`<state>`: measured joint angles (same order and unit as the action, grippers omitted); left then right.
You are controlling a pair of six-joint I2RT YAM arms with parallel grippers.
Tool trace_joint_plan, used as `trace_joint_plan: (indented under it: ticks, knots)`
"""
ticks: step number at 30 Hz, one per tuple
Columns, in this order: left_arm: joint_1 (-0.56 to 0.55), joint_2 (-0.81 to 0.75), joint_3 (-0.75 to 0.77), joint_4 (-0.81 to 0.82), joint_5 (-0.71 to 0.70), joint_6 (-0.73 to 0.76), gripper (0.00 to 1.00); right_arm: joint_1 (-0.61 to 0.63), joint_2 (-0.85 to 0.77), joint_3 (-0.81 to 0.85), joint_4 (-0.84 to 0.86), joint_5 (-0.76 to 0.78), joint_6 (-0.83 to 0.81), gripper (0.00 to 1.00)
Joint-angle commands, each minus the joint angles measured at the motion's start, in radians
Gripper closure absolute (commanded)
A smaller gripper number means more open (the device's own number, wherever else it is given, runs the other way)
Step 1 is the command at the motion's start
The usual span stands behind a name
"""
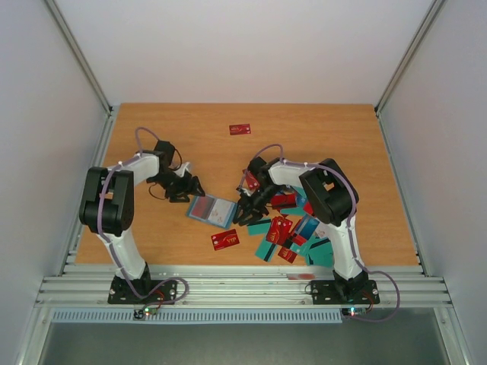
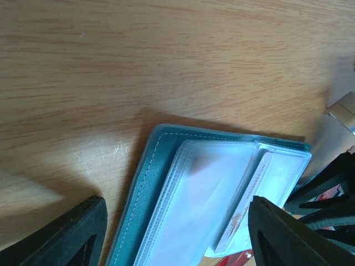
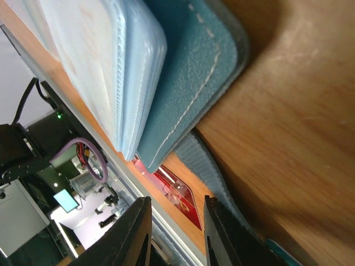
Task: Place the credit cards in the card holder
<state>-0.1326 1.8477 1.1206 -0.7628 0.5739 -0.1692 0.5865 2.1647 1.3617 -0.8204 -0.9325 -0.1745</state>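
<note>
While the card holder point(image 1: 211, 211) lies open, both arms flank it

Its long axis runs left-right on the table point(image 1: 152, 137): left gripper point(image 1: 190, 194) at the left end, jaws wide open; right gripper point(image 1: 242, 217) at the right edge, jaws slightly apart, nothing seen between.

Grainy stitched card holder point(image 3: 194, 72), woodgrain table point(image 2: 166, 55)

Looks like a robotics lab test cell: wood-grain table point(image 1: 319, 129) boxed in by plain white panels point(image 1: 243, 46) on aluminium struts point(image 1: 77, 49), left arm point(image 1: 112, 209) and right arm point(image 1: 331, 199) bolted to a slotted metal rail point(image 1: 243, 287), cables exposed, small status lights glowing at the bases.
</note>
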Motion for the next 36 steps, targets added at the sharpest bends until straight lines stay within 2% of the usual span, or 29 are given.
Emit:
trace_joint_plan:
  ticks: [1, 14, 36]
  knots:
    - [0.005, 0.044, -0.017, 0.007, 0.028, 0.031, 0.29, -0.016, 0.076, -0.016, -0.020, 0.118, 0.044, 0.72]
    - [0.005, -0.044, -0.052, 0.040, 0.109, -0.001, 0.34, -0.016, 0.106, 0.009, -0.020, 0.113, 0.051, 0.72]
    - [0.001, -0.150, -0.062, 0.123, 0.262, -0.137, 0.36, -0.016, 0.142, 0.063, -0.048, 0.122, 0.054, 0.73]
